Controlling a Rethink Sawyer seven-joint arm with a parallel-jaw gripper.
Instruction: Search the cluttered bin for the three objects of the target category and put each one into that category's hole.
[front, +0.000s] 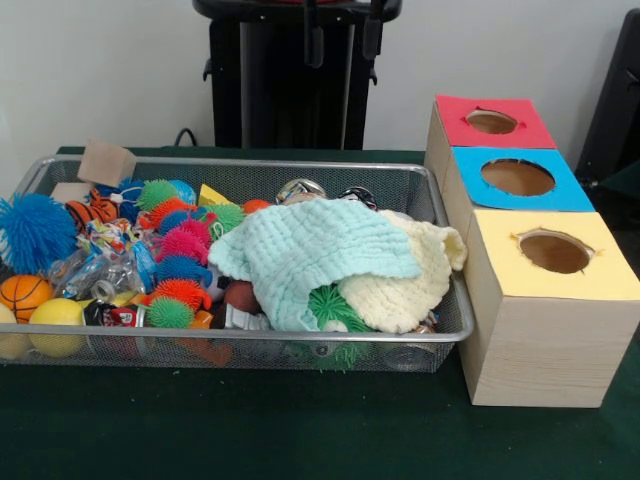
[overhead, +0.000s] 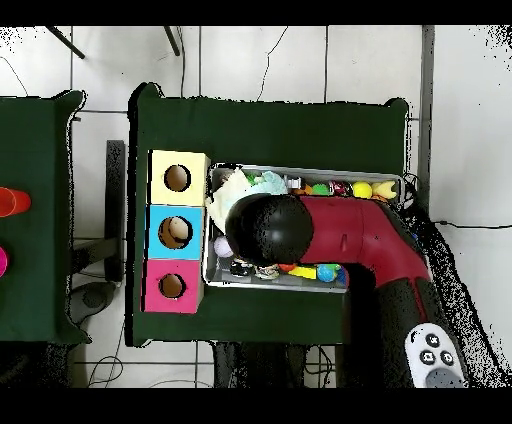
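Observation:
A wire mesh bin (front: 455, 318) holds a heap of small toys. A mint cloth (front: 310, 250) lies over a cream cloth (front: 415, 285) at its right end, with a green spiky ball (front: 330, 305) peeping out beneath. Spiky balls in pink (front: 185, 240), blue (front: 35, 230) and orange (front: 180, 292) fill the left half. Three wooden boxes stand to the right, with holes in red (front: 491, 122), blue (front: 517, 177) and yellow (front: 555, 252) tops. My gripper (front: 343, 45) hangs high at the top edge, open and holding nothing. In the overhead view the arm's black end (overhead: 275, 230) covers the bin's middle and hides the gripper.
A small basketball (front: 22, 293), yellow balls (front: 57, 315), a wooden block (front: 105, 162) and shiny metal cans (front: 300, 190) also lie in the bin. Green cloth covers the table (front: 250, 420). In the overhead view the bin's rim (overhead: 400, 182) shows beside the arm.

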